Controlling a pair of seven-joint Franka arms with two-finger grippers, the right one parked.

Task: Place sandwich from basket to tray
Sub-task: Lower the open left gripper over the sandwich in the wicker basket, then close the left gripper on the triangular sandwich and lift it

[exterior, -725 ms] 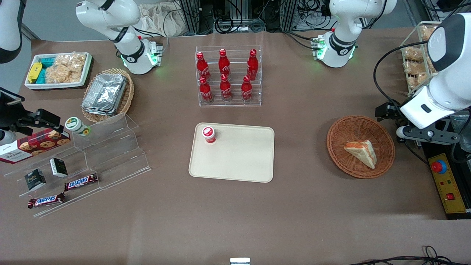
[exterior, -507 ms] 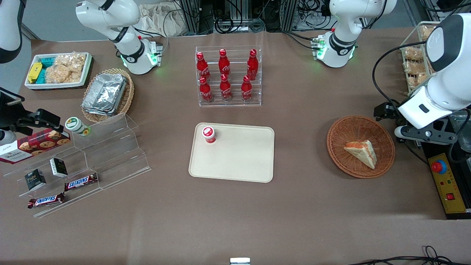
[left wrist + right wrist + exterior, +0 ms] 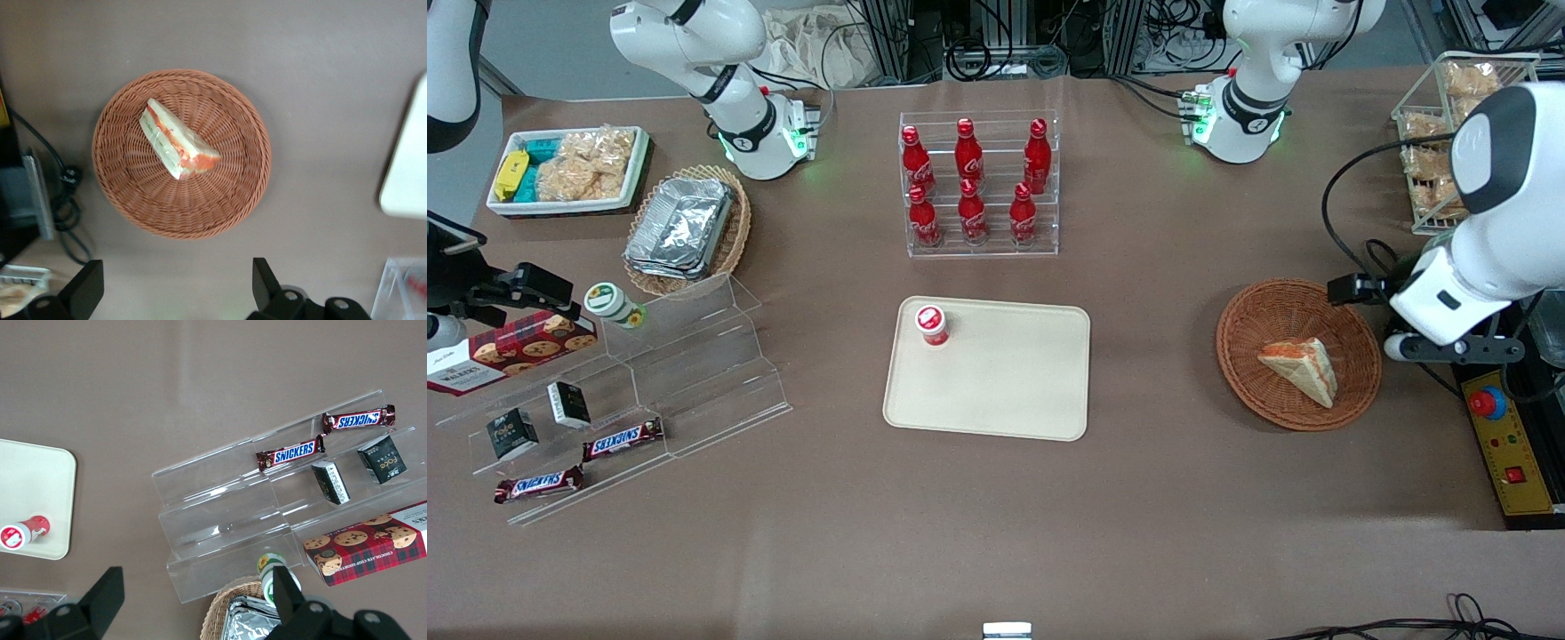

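Note:
The sandwich (image 3: 1303, 366) (image 3: 177, 140), a pale wedge with orange and green filling, lies in the round reddish-brown basket (image 3: 1245, 329) (image 3: 233, 187). My left gripper (image 3: 1449, 348) (image 3: 177, 267) hovers above the table just outside the basket's rim, toward the working arm's end. It is open, its fingers spread wide with nothing between them. The cream tray (image 3: 1005, 391) (image 3: 407, 173) lies mid-table, with a red-capped bottle (image 3: 931, 324) standing on one corner.
A yellow box with a red stop button (image 3: 1507, 444) sits beside the gripper at the table's end. A wire rack of snacks (image 3: 1440, 151) stands farther from the front camera. A clear rack of red bottles (image 3: 978, 182) stands farther back than the tray.
The left arm has swung a little, and its gripper has shifted slightly nearer the front camera beside the basket. The sandwich and basket have not moved.

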